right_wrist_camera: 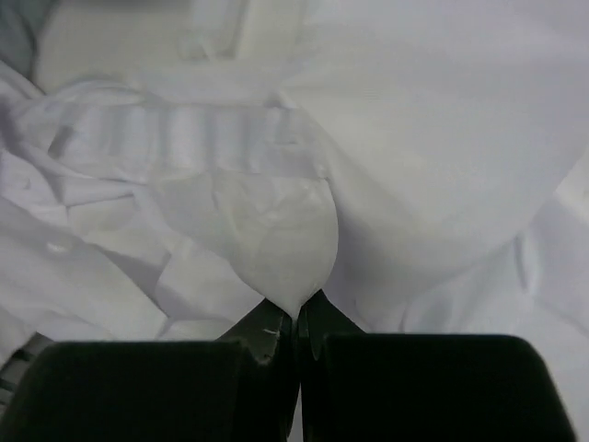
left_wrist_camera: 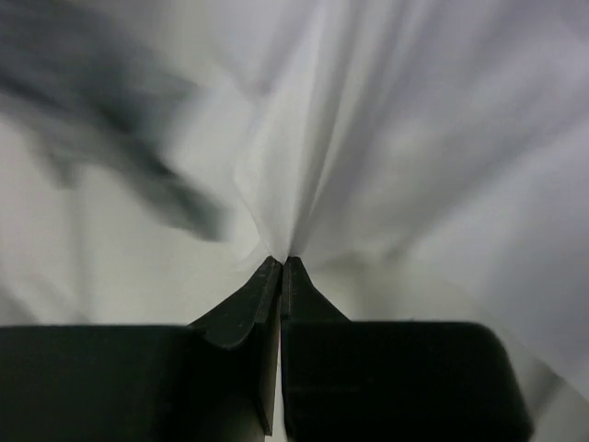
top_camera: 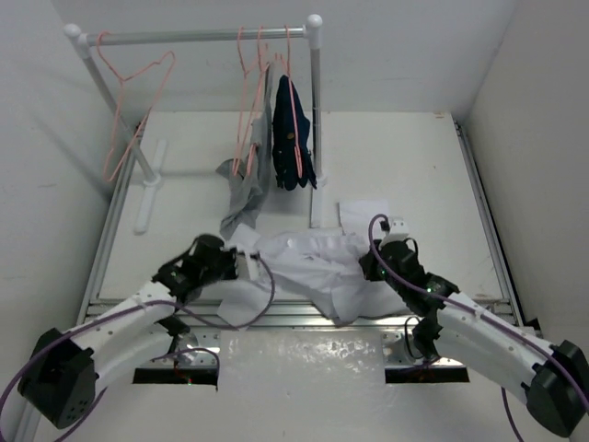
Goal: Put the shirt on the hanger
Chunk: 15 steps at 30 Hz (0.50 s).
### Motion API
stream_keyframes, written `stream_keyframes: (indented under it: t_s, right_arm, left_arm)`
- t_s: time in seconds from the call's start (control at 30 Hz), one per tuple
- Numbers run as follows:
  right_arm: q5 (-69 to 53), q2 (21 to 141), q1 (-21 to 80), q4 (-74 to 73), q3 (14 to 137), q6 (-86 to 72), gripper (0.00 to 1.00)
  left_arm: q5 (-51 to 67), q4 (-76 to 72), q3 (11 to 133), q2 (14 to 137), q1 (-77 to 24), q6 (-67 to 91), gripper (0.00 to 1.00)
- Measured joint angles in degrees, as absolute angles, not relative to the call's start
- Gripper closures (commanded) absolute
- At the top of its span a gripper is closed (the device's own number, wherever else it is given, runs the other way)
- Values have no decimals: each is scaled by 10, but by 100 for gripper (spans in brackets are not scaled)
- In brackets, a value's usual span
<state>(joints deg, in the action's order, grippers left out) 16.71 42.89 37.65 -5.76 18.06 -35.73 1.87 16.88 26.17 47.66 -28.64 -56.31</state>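
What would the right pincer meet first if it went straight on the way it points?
The shirt itself. The right pincer is shut on a fold of it, and more bunched white cloth lies directly ahead. What sits under that cloth is hidden, so I cannot tell what comes after.

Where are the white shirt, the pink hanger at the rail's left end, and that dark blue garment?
white shirt (top_camera: 313,258), overhead view, crumpled middle of the cloth.
leftmost pink hanger (top_camera: 121,81), overhead view, wire bend below its hook.
dark blue garment (top_camera: 293,138), overhead view, middle of the hanging cloth.
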Motion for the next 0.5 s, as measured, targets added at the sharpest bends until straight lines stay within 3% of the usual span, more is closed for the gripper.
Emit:
stream_keyframes:
  t_s: [0.13,0.23,0.27,0.4,0.47,0.5]
  right_arm:
    - [164,414,378,-79,108,-440,95]
    - [164,394,378,-87,103,-457,75]
    - [163,389,378,-87,103,-453,64]
    - [150,400,376,-114,135,-382,39]
    - [136,426,376,-135,179,-340,34]
    - [128,438,376,-142,201,-322,26]
  left_arm:
    - [-17,125,97,491,-299,-650,100]
    - [-25,99,97,478,-299,-659,100]
    - [-26,99,101,472,-297,-659,96]
    - [-25,121,118,460,-295,-642,85]
    - [-23,135,133,455,-295,-631,77]
    - [-23,140,141,452,-295,-624,73]
